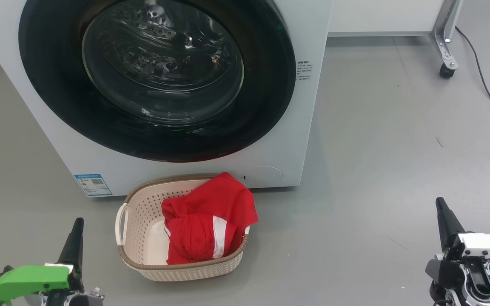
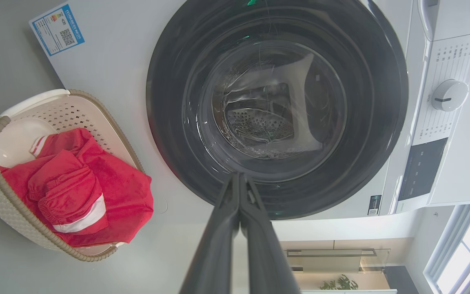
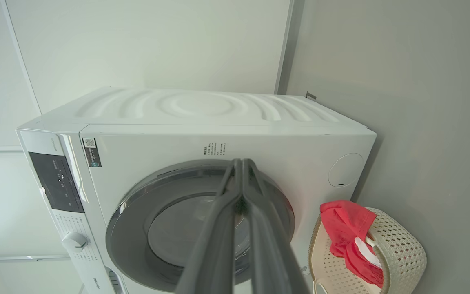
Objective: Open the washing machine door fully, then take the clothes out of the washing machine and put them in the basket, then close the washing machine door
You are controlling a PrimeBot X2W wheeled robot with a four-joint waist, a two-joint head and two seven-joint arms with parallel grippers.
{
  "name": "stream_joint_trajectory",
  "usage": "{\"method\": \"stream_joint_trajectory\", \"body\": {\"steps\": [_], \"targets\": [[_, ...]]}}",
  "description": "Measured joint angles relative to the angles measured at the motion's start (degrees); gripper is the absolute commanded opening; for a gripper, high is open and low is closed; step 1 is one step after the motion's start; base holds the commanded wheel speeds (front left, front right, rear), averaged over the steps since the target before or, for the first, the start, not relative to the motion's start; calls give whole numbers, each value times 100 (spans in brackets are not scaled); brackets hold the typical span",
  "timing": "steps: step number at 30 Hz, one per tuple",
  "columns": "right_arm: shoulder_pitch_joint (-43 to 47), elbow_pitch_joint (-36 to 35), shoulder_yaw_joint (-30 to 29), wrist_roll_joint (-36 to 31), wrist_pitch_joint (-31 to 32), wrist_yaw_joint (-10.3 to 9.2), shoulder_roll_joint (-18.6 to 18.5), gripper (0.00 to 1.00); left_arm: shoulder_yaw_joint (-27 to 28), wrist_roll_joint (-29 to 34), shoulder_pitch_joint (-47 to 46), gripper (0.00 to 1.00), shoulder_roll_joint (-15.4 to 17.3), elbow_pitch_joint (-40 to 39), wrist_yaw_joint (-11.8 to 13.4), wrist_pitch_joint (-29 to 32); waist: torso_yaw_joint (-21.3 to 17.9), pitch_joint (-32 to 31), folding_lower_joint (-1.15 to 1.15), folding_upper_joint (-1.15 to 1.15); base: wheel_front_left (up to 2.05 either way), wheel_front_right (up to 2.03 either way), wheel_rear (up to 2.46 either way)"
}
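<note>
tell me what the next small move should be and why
Probably none beyond holding both arms at rest: the job looks finished. The washing machine door sits shut against the washing machine, no red shows through it, the red clothes lie in the basket, and the left pincer and right pincer are shut, empty, back from the machine.

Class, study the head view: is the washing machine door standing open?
No, the washing machine door lies shut, flush against the white front of the washing machine.
</note>
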Motion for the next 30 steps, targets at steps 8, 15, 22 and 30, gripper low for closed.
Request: {"method": "stream_joint_trajectory", "body": {"steps": [8, 15, 22, 30], "targets": [[-41, 32, -11, 23, 0, 1, -7, 0, 8, -34, -7, 0, 0, 32, -15, 13, 0, -1, 0, 0, 0, 0, 0], [-80, 52, -13, 23, 19, 4, -7, 0, 11, -34, -12, 0, 0, 55, -15, 13, 0, -2, 0, 0, 0, 0, 0], [-81, 80, -18, 23, 42, 5, -7, 0, 14, -34, -14, 0, 0, 74, -16, 13, -1, -3, 0, 0, 0, 0, 0], [-82, 91, -21, 23, 42, 5, -7, 0, 18, -34, -15, 0, 0, 94, -16, 14, -1, -3, 0, 0, 0, 0, 0]]}}
